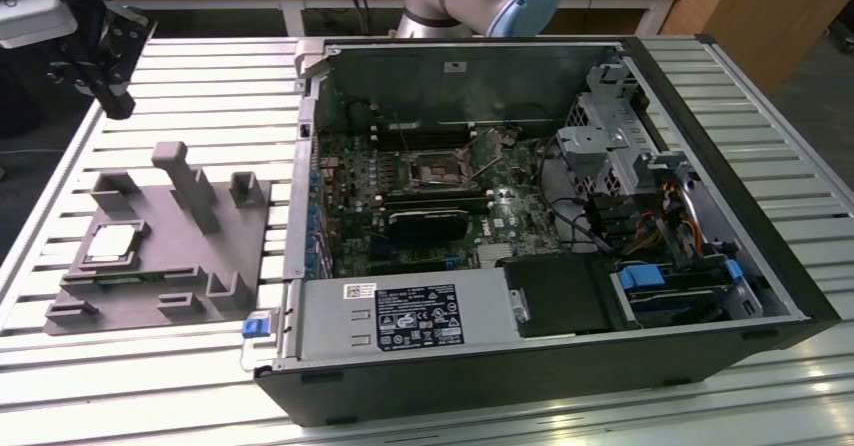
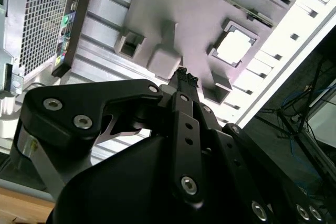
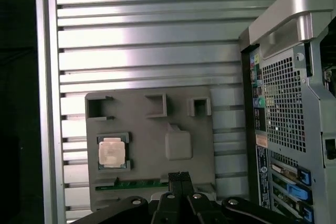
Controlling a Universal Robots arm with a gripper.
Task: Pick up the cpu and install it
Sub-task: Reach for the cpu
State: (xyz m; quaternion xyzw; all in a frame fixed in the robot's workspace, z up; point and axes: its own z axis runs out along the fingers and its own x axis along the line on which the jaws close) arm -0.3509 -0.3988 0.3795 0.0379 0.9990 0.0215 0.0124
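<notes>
An open computer case [image 1: 534, 391] lay on its side at the front of a slatted metal table [image 1: 200, 76], with its dark socket frame [image 1: 435, 171] exposed on the motherboard. Just beside the case, on the exterior view's left, the cpu [image 1: 114, 244] sat flat in a square recess of the grey fixture plate [image 1: 167, 276], silvery top up. Beyond the plate the gripper [image 1: 118, 104] hung over the table with its fingers pinched together on nothing, well apart from the chip, and the arm's base [image 1: 481, 1] stood behind the case.
</notes>
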